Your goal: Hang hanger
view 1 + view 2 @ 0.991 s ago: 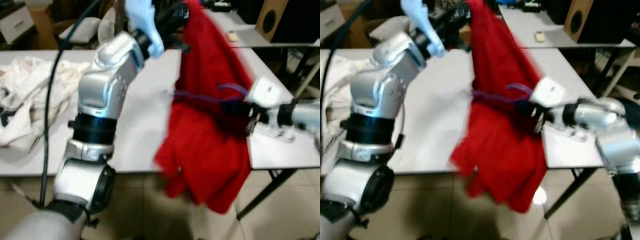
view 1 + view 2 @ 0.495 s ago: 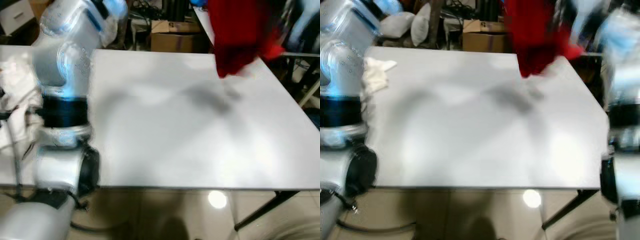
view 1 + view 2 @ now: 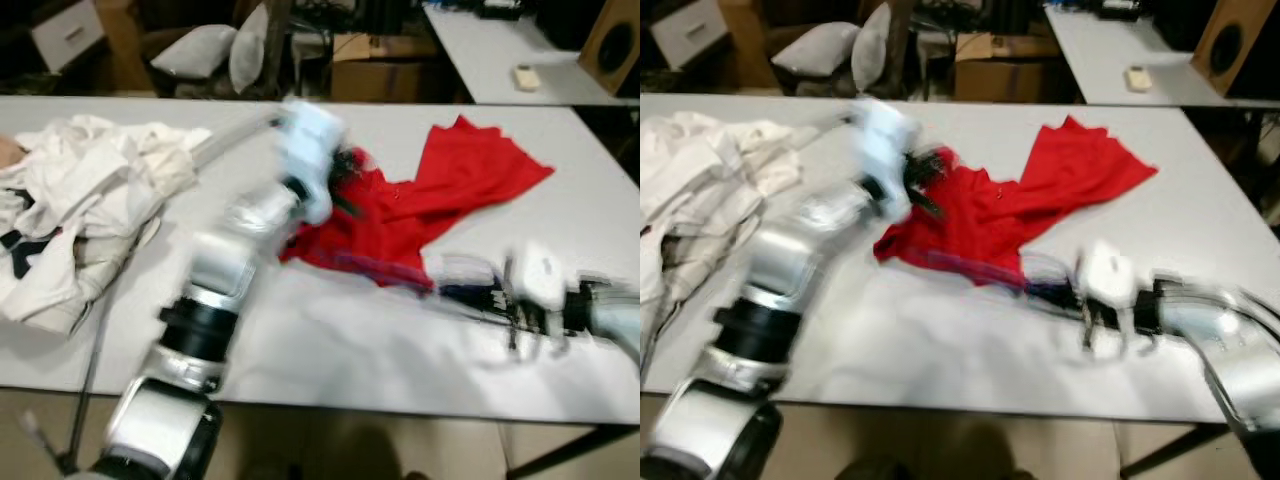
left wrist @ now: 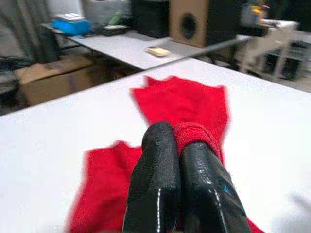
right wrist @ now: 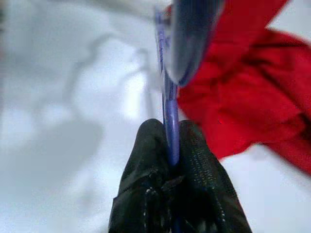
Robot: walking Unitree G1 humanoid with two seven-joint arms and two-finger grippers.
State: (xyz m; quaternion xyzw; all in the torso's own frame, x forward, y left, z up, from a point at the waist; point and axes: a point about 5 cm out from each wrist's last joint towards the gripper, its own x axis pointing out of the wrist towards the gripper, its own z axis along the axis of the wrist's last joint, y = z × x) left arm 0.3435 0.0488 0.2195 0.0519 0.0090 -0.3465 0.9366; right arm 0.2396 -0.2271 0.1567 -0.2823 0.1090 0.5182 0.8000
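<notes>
My left pincer (image 4: 176, 160) pinches the crumpled red cloth garment (image 3: 420, 205) by its ribbed edge; my right pincer (image 5: 167, 145) clamps the thin blue plastic hanger (image 5: 166, 104). Hanger not inserted; hanging remains.

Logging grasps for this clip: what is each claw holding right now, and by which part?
Left claw pinches the ribbed edge of the red garment lying on the table. Right claw clamps the thin blue hanger by its thin edge.
</notes>
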